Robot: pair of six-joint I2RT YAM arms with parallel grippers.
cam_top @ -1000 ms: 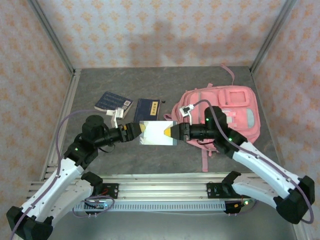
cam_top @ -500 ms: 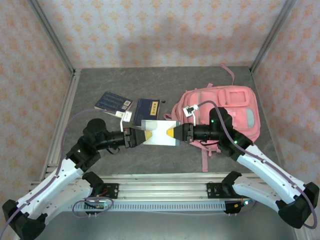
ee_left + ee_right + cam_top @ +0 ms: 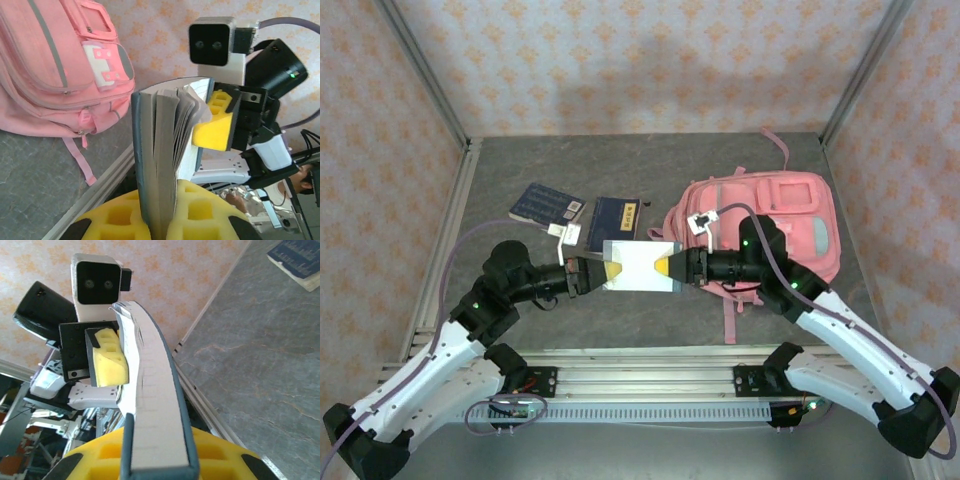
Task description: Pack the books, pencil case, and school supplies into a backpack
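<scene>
Left of the backpack [image 3: 790, 225], over the near part of the worktop [image 3: 650, 170], the grey-blue book [image 3: 638, 266] hangs in the air between both arms. The left pincer [image 3: 602, 272] is clamped tight on the book's edge farthest from the backpack. The right pincer [image 3: 670, 268] grips the edge nearest the backpack. Farther back, a navy book [image 3: 617, 217] lies flat just left of the backpack, with a second navy book [image 3: 547, 205] further left.

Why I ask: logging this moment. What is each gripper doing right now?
Left gripper: shut on the grey-blue book.
Right gripper: shut on the book's other edge.
</scene>
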